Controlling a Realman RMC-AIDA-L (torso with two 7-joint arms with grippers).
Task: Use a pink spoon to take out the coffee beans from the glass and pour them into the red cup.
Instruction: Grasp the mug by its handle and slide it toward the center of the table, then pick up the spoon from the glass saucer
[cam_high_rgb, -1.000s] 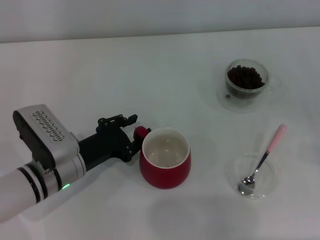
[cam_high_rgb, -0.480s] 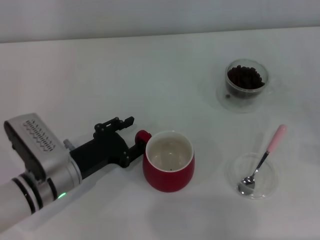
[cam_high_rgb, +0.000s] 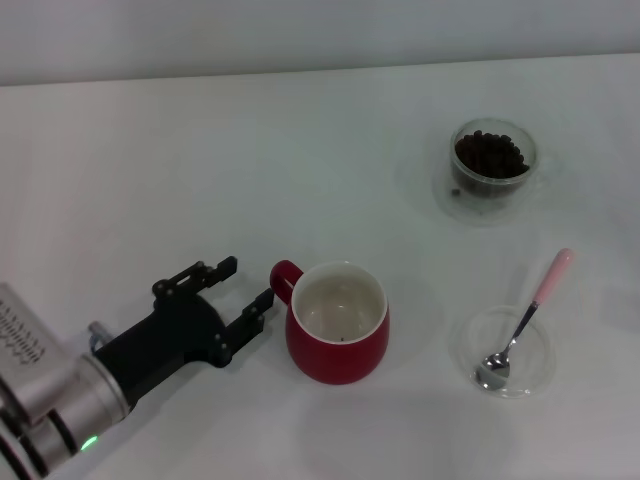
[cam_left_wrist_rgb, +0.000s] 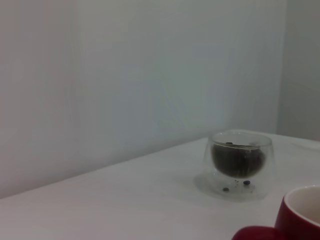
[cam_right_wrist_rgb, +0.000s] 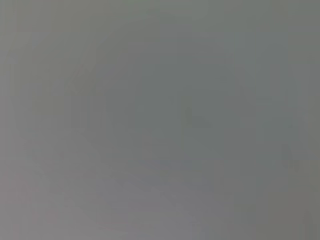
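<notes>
The red cup (cam_high_rgb: 338, 322) stands on the white table at front centre, its handle pointing left; it holds one dark speck. It also shows in the left wrist view (cam_left_wrist_rgb: 295, 217). My left gripper (cam_high_rgb: 240, 283) is open just left of the handle, apart from it. The glass (cam_high_rgb: 492, 160) with coffee beans (cam_high_rgb: 488, 153) stands at the back right, also seen in the left wrist view (cam_left_wrist_rgb: 239, 159). The pink spoon (cam_high_rgb: 527, 316) rests with its bowl in a shallow clear dish (cam_high_rgb: 503, 350) at the front right, handle pointing away. The right gripper is out of view.
A few loose beans (cam_left_wrist_rgb: 235, 186) lie inside the glass's base. The table's far edge meets a plain wall at the back. The right wrist view shows only a blank grey field.
My left gripper has let go of the red cup's handle and drawn back to the left and toward me. The cup has shifted slightly right and stays upright.
</notes>
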